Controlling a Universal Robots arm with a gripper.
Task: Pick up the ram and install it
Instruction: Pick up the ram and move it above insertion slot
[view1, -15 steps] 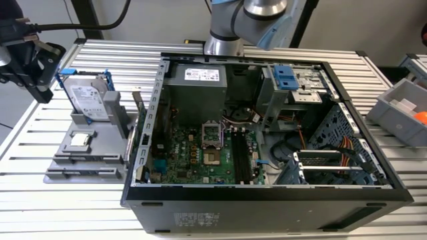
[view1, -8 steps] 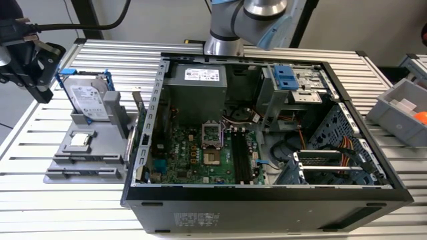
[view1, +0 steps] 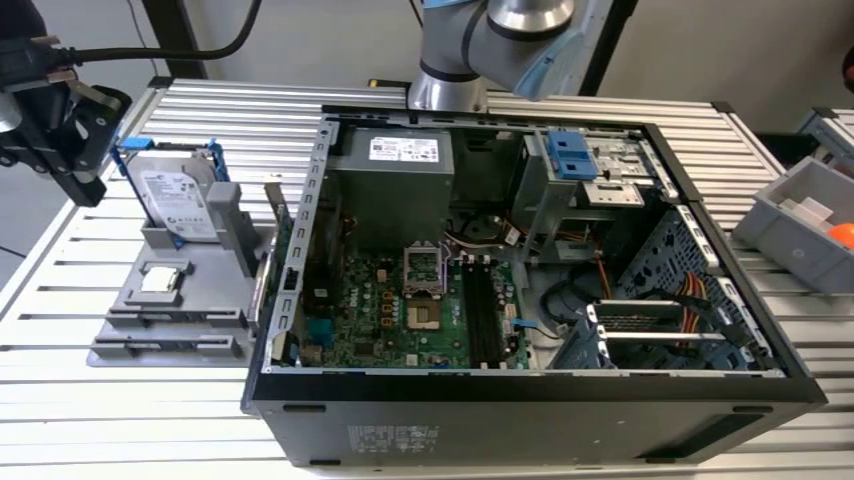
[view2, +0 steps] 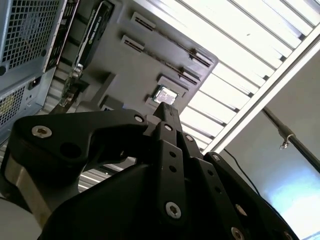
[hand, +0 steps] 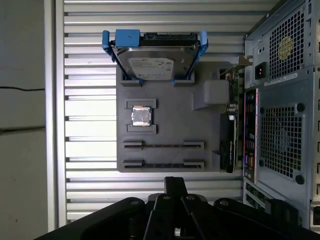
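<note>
two tray slots (hand: 163, 145) near jaws, ram unclear

A slatted metal worktop (view1: 200, 110) carried a grey fixture plate (view1: 147, 335) on the exterior view's left, and an open computer case (view1: 534, 405) stood just beside it.

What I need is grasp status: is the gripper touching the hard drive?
Apart. In the first wrist view the gripper ends over the table slats, with the grey fixture between it and the hard drive.
</note>
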